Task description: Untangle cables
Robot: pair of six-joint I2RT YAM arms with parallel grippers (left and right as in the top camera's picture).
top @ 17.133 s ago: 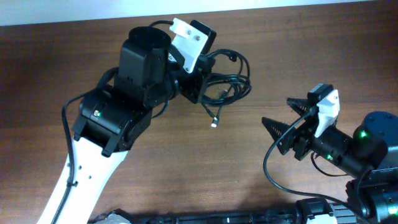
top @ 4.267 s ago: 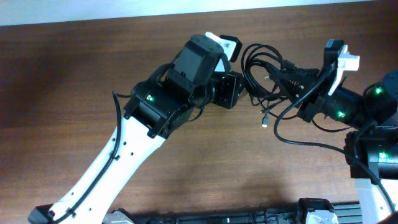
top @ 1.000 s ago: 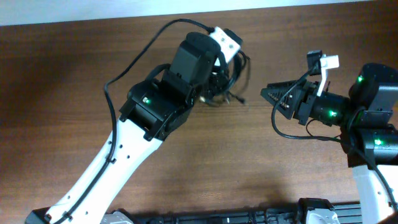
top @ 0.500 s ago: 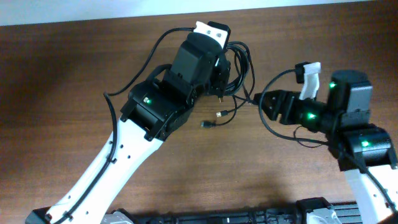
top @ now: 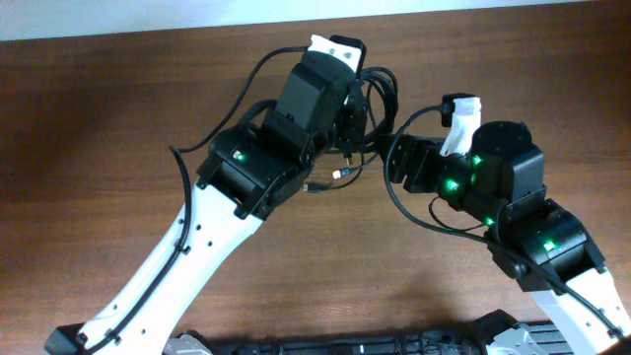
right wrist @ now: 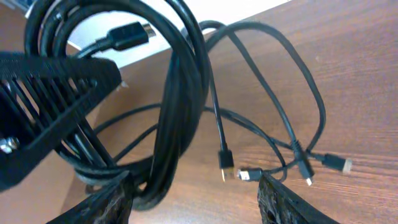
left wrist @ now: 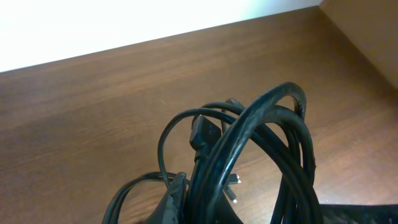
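The cables [top: 381, 91] are a bundle of black cords held off the wooden table at the back centre. My left gripper [top: 355, 113] is shut on them; in the left wrist view the thick loops [left wrist: 249, 149] pass tight against one finger [left wrist: 175, 198]. Thin plug ends [top: 340, 176] dangle below. My right gripper [top: 390, 160] has come in from the right and stands open. In its wrist view the bundle [right wrist: 181, 93] hangs between its fingertips [right wrist: 109, 202], close to the left one, with small plugs [right wrist: 227, 163] nearer the right one.
The left gripper's ridged black finger [right wrist: 53, 93] fills the left of the right wrist view. A pale wall strip [top: 99, 15] borders the table's far edge. A black bar [top: 345, 345] runs along the front edge. Both arm bodies crowd the centre.
My right gripper has moved left up to the bundle and partly closed. The left gripper has kept its hold, and the dangling plugs have swung up and to the left.
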